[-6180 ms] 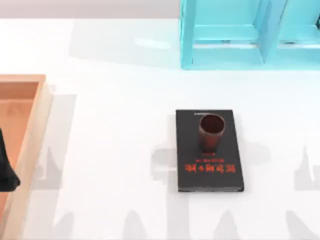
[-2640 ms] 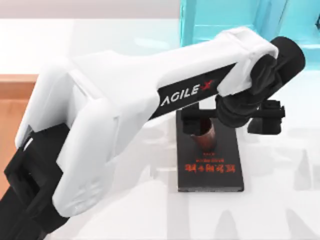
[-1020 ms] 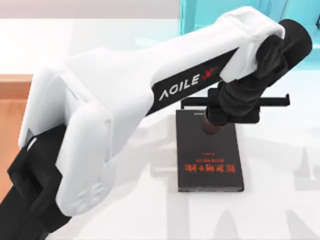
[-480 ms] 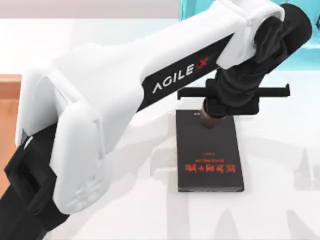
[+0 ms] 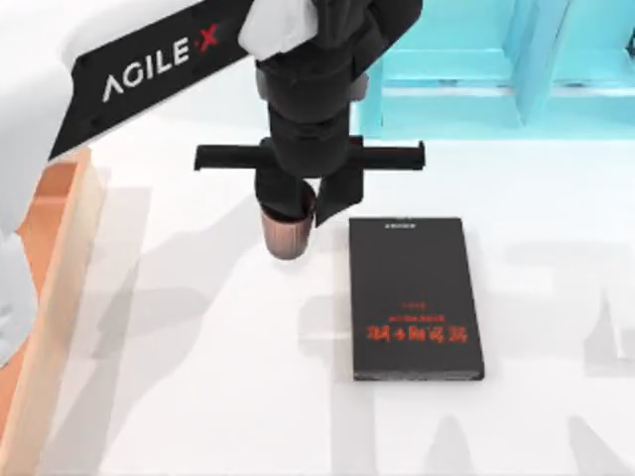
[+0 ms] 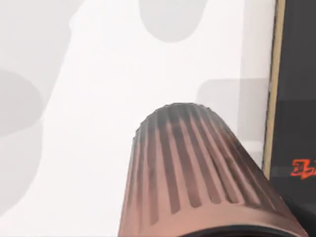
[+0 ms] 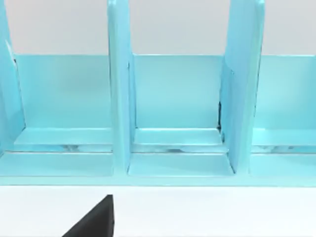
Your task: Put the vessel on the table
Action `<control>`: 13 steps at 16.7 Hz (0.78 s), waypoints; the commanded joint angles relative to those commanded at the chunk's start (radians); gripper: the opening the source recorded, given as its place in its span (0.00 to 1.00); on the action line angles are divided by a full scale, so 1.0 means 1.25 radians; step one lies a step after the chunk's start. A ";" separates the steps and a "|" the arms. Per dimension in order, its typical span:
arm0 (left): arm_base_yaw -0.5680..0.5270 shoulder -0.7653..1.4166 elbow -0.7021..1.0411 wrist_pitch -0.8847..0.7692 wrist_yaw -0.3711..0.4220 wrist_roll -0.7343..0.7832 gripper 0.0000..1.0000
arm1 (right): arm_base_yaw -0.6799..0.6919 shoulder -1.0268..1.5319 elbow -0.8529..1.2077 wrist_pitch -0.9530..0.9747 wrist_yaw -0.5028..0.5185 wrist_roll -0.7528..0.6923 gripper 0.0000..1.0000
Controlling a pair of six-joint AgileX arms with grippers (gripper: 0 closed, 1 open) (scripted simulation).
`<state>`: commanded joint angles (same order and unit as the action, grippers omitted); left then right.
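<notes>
Our left gripper (image 5: 298, 210) hangs over the white table (image 5: 198, 397), to the left of the black book (image 5: 415, 297), with its fingers pinched on the vessel (image 5: 288, 236). One dark finger (image 5: 340, 196) shows at the vessel's right side in the top view; the other is hidden under the wrist. The vessel is a reddish-brown ribbed cup, held at its upper part, with its base pointing down toward the tabletop. From the top view we cannot tell whether the base touches the table or hangs just above it. In the left wrist view the vessel's (image 6: 197, 173) ribbed wall runs away from the camera, bare white table (image 6: 89, 123) lies beyond it, and the black book's (image 6: 296, 98) edge with a bit of red lettering sits beside it.

The book lies flat, just to the right of the vessel and apart from it, red lettering toward its near end. The turquoise shelf unit (image 5: 466, 69) stands at the back of the table, behind the arm. A light wooden tray (image 5: 60, 248) sits at the table's left edge.

The right wrist view faces the shelf unit's (image 7: 173, 98) compartments across a strip of table (image 7: 222, 212), with a dark corner at the lower edge that we take to be part of our right arm, though it is hard to say.
</notes>
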<state>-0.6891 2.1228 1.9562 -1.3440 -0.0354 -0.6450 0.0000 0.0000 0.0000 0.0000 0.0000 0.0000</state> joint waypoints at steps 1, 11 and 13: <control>0.029 -0.030 -0.036 -0.006 0.023 0.026 0.00 | 0.000 0.000 0.000 0.000 0.000 0.000 1.00; 0.100 -0.097 -0.131 0.001 0.076 0.080 0.00 | 0.000 0.000 0.000 0.000 0.000 0.000 1.00; 0.101 -0.097 -0.179 0.049 0.077 0.081 0.00 | 0.000 0.000 0.000 0.000 0.000 0.000 1.00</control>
<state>-0.5623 2.0021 1.7329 -1.2829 0.0604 -0.5433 0.0000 0.0000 0.0000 0.0000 0.0000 0.0000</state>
